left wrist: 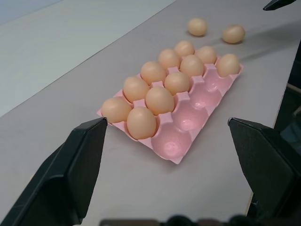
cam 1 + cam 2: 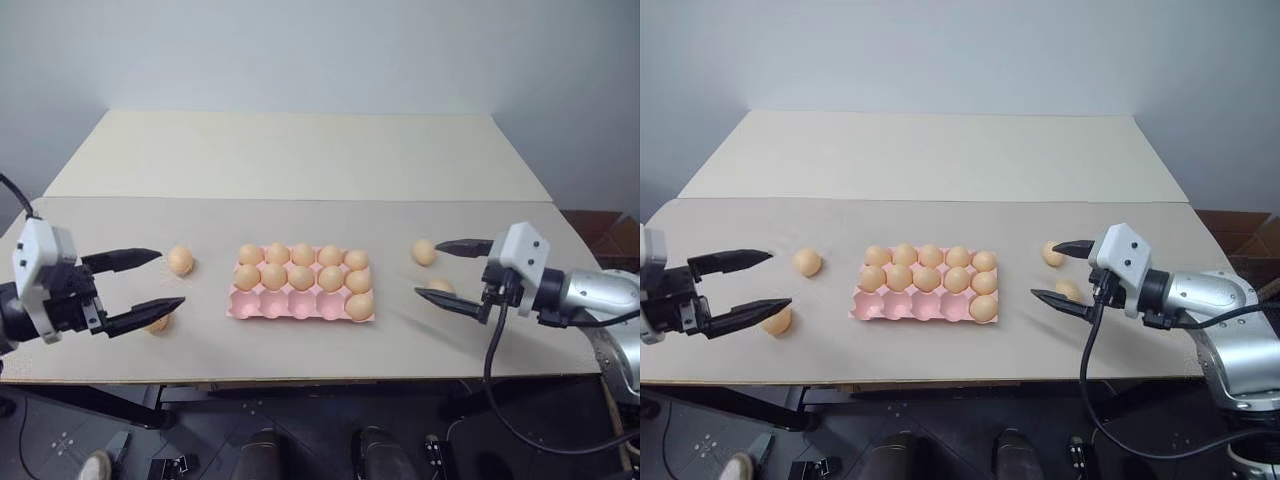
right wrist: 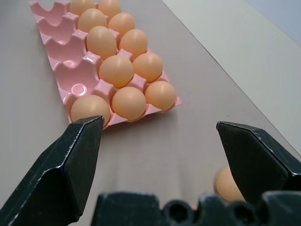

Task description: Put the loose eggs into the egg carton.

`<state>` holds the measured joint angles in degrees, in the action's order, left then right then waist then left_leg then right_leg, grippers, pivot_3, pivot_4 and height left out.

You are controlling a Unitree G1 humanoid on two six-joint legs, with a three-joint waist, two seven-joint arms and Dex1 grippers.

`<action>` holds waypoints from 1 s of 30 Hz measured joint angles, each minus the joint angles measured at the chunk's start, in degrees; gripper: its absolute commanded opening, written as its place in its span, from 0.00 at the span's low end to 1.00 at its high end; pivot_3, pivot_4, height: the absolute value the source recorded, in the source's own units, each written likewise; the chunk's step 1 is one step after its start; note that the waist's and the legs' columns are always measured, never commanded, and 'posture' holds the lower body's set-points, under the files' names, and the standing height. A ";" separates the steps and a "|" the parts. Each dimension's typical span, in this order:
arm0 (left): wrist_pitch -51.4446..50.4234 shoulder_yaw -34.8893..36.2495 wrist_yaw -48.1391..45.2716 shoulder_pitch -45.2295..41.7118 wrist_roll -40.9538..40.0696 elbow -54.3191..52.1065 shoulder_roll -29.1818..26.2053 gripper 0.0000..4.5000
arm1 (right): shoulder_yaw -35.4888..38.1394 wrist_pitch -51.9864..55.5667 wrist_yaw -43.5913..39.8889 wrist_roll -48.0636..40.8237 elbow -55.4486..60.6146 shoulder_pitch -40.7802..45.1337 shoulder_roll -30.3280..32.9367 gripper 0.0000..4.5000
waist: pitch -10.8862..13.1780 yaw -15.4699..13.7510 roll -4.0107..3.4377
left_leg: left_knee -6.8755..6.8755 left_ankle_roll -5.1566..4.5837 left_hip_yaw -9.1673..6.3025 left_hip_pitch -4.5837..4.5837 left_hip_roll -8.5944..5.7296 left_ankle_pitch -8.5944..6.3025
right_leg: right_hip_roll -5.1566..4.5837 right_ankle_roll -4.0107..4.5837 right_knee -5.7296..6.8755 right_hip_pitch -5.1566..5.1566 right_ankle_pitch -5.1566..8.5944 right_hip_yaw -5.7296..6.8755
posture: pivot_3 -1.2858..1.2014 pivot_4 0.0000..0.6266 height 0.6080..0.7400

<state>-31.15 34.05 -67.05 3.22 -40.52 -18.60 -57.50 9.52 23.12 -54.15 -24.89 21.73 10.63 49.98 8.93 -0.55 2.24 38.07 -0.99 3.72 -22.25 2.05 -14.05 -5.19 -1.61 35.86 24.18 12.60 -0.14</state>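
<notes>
A long pale table [image 2: 300, 160] carries everything, with the pink egg carton [image 2: 300, 305] lying flat near its front edge, about midway between the two arms. The carton's far and middle rows are each filled with five eggs, and the near row holds a single egg in the cup at the robot's right end, leaving four near cups bare. The left gripper [image 2: 148, 281] hangs well above the table to the left of the carton with its two black fingers spread wide and nothing between them; the right gripper [image 2: 452, 274] does the same on the right, also released and empty. Four loose eggs lie on the table: one [image 2: 180, 260] beside the left gripper's far finger, one [image 2: 158, 321] partly hidden under its near finger, one [image 2: 424, 252] just beyond the right gripper's far fingertip, and one [image 2: 439, 287] that seems to sit right behind its near finger, contact unclear.
</notes>
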 measured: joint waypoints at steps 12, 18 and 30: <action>0.81 -2.16 0.07 0.19 -1.28 -0.81 2.13 1.00 | 4.48 4.18 0.60 -1.17 2.93 -4.91 2.57 1.00 | 0.00 0.03 0.00 | 0.00 0.00 -0.01 0.01 0.02 0.00 | 0.02 0.01 0.02 0.00 0.01 0.00 | 0.52 0.24 1.00; 0.01 -4.10 -2.82 -1.91 -3.10 -0.72 1.37 1.00 | 1.98 8.31 5.23 1.48 1.72 -3.16 2.42 1.00 | 0.00 0.16 0.01 | 0.00 0.00 0.01 -0.02 -0.01 0.00 | 0.00 0.01 0.00 0.02 0.01 -0.03 | 0.52 0.24 1.00; -0.61 -10.26 -4.64 -5.84 -4.57 -1.65 0.95 1.00 | -12.54 28.83 20.12 11.54 -9.50 10.69 -3.66 1.00 | 0.00 0.66 0.00 | 0.00 -0.01 -0.02 -0.10 -0.04 0.00 | 0.01 0.02 0.00 0.08 0.01 -0.03 | 0.52 0.24 1.00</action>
<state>-31.77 23.79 -71.69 -2.63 -45.09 -20.24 -56.55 -3.02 51.95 -34.03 -13.36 12.23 21.32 46.31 8.93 0.11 2.24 38.07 -1.01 3.70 -22.35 2.01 -14.05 -5.18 -1.59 35.87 24.26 12.61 -0.17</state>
